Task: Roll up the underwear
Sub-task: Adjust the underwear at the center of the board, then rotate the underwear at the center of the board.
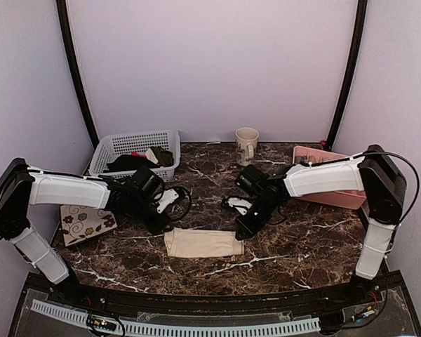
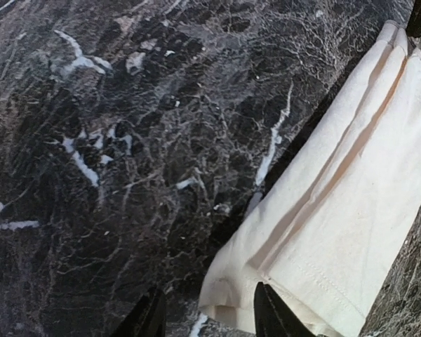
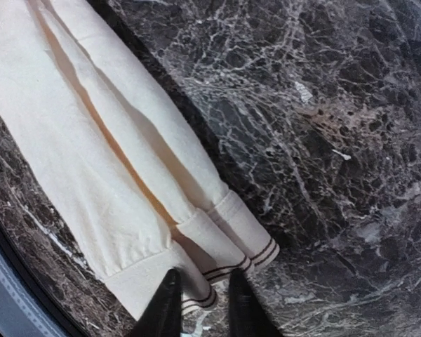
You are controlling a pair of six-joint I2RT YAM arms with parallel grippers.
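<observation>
The underwear (image 1: 203,243) is cream-beige and lies folded into a long flat strip on the dark marble table, near the front middle. My left gripper (image 1: 161,225) hangs just above the strip's left end. In the left wrist view the gripper (image 2: 207,319) is open, its fingertips (image 2: 149,317) straddling the corner of the cloth (image 2: 351,196). My right gripper (image 1: 243,229) is at the strip's right end. In the right wrist view the gripper (image 3: 202,309) is narrowly open over the striped waistband end of the cloth (image 3: 105,154). Neither gripper holds anything.
A white basket (image 1: 109,147) with dark garments stands at the back left. A mug (image 1: 247,144) stands at the back middle and a pink tray (image 1: 333,193) at the right. A floral tile (image 1: 88,223) lies at the left, beside the left arm.
</observation>
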